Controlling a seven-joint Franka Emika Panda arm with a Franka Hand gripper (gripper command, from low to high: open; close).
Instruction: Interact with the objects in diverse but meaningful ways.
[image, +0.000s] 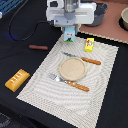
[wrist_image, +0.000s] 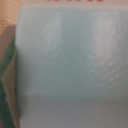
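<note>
Red print runs along the edge of the white carton (wrist_image: 70, 55) in the wrist view, too blurred and cut off to read; nothing else carries legible text.

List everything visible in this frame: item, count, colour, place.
Carton: 1, white with green-blue sides, placemat's far edge, under the gripper; fills the wrist view.
Box: 1, bright yellow, placemat's far corner, exterior view's right.
Sausage: 1, brown, dark cloth, exterior view's left.
Ridged block: 1, orange-yellow, left of placemat.
Plate: 1, tan, placemat centre.
Knife: 1, orange-handled, beyond plate.
Fork: 1, orange-handled, before plate.
Placemat: 1, pale.
Pot: 1, grey, far right.
Gripper: 1, white, over carton; jaw state unclear.
</note>
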